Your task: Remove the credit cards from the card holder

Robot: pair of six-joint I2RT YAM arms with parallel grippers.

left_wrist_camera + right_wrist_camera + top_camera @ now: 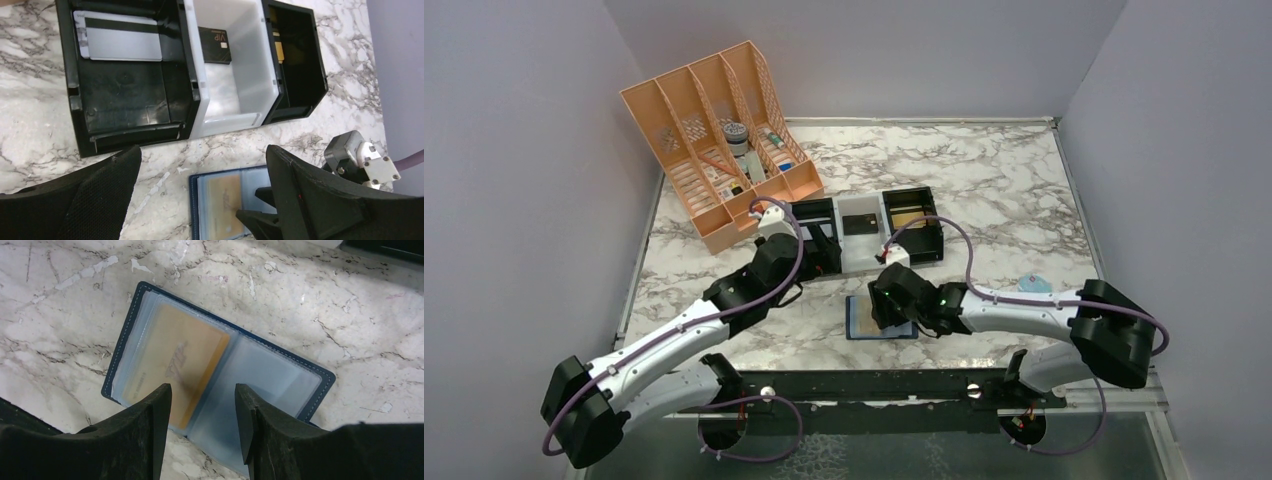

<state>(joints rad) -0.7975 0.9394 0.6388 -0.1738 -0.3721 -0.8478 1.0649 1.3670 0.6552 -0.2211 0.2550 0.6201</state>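
the right tool (202, 397) hangs over the open card holder (280, 372), jaws partly apart and gripping nothing; whether its fingers touch the holder cannot be told. the holder lies flat on the marble surface (350, 315) directly beneath the tool. a gold-tan credit card (175, 352) sits in the sleeve pocket below the jaw gap. the left tool (202, 160) stands wide and empty. ahead of it are a black tray (125, 95) holding a silver card (120, 42) and a white tray (235, 95) holding a black card (215, 45).

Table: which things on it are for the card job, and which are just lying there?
For the job: card holder, gold-tan card inside it, silver card, black VIP card.
Just lying about: orange file rack, small light-blue thing.
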